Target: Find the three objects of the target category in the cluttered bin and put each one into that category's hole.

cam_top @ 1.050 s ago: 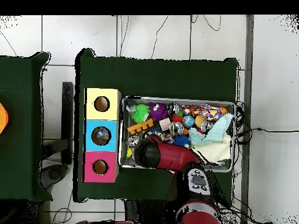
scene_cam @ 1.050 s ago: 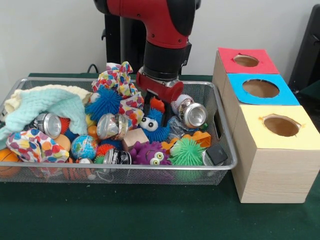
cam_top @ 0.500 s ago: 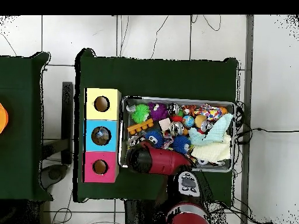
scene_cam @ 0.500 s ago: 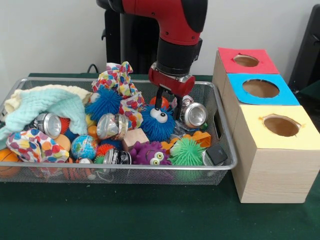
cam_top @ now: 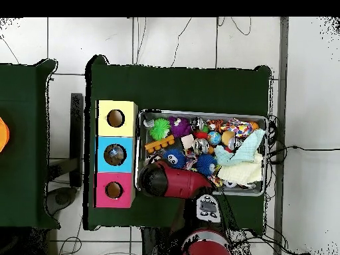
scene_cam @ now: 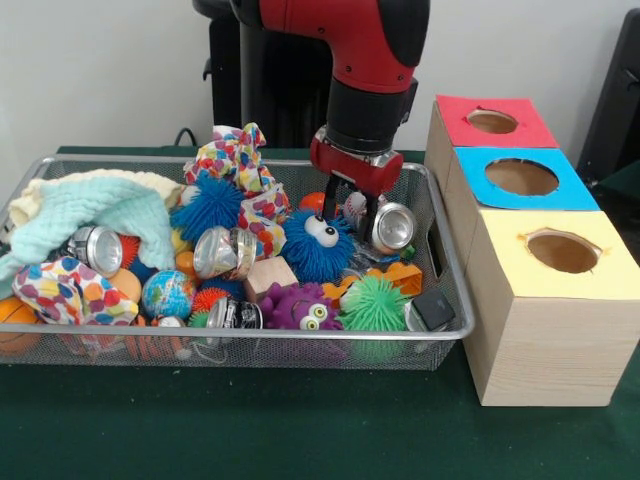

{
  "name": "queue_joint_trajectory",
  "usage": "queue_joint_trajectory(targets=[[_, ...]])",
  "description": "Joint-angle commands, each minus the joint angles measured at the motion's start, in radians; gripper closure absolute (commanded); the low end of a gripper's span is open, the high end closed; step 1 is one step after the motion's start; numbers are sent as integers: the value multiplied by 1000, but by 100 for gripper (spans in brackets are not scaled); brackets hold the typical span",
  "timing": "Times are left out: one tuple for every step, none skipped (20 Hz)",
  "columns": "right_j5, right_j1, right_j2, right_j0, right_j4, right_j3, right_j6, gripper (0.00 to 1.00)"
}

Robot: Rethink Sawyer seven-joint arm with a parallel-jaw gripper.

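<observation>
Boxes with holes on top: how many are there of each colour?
red box: 1
blue box: 1
yellow box: 1
Total: 3

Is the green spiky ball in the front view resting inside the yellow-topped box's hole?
No, the green spiky ball lies in the wire bin, beside the purple googly-eyed toy, outside the yellow-topped box.

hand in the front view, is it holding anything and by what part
Nothing held, as far as the front view shows: the hand hangs with fingers apart over the wire mesh bin, between the blue spiky googly-eyed toy and a silver can.
</observation>
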Motion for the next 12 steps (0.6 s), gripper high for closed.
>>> queue_joint_trajectory(targets=[[-37, 73, 67, -10, 52, -59, 135, 0], [-38, 80, 65, -10, 53, -67, 133, 0], [-40, 84, 65, -13, 51, -73, 128, 0], [-39, 87, 66, -16, 50, -77, 124, 0], [-35, 88, 68, -18, 49, -81, 121, 0], [-34, 88, 67, -17, 51, -82, 122, 0], [-34, 82, 67, -11, 53, -74, 128, 0], [-32, 79, 67, -8, 55, -72, 131, 0], [-26, 73, 66, -1, 61, -67, 136, 0], [-24, 70, 65, 4, 65, -66, 140, 0], [-17, 66, 64, 12, 74, -66, 146, 0], [-14, 65, 62, 18, 80, -66, 150, 0]])
